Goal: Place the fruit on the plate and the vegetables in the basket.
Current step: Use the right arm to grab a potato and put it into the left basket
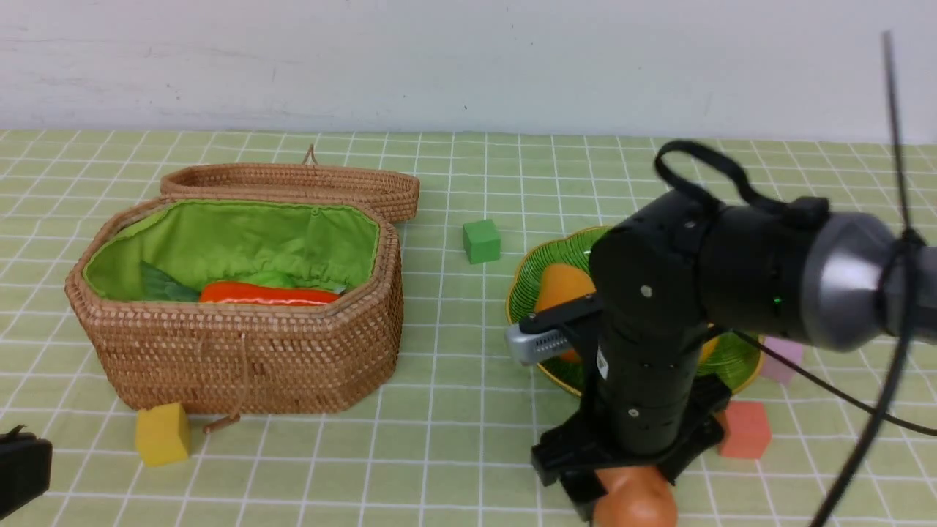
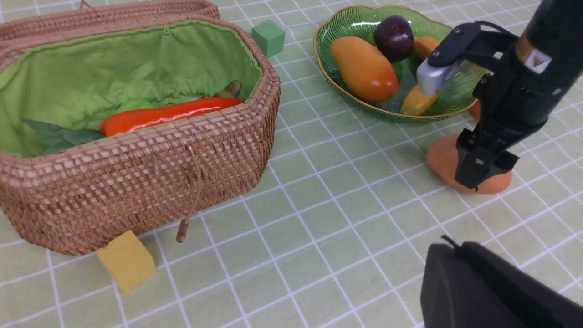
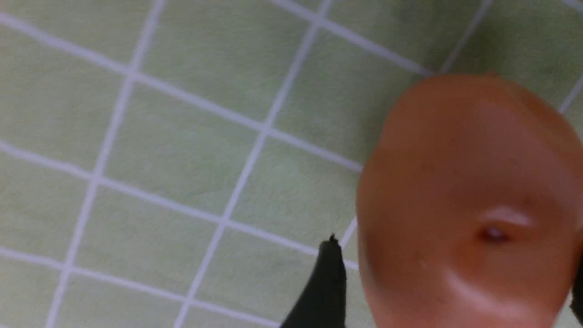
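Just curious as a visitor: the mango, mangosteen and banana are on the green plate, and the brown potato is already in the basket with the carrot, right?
Not quite. The potato is not in the basket; it lies on the table beside the plate, under the right end effector, as the left wrist view shows. The fruit and carrot are as you say.

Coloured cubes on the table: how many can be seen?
4. Green cube between basket and plate; yellow cube against the basket's near side; red cube and pink cube near the plate, by the right arm. That arm may hide others.
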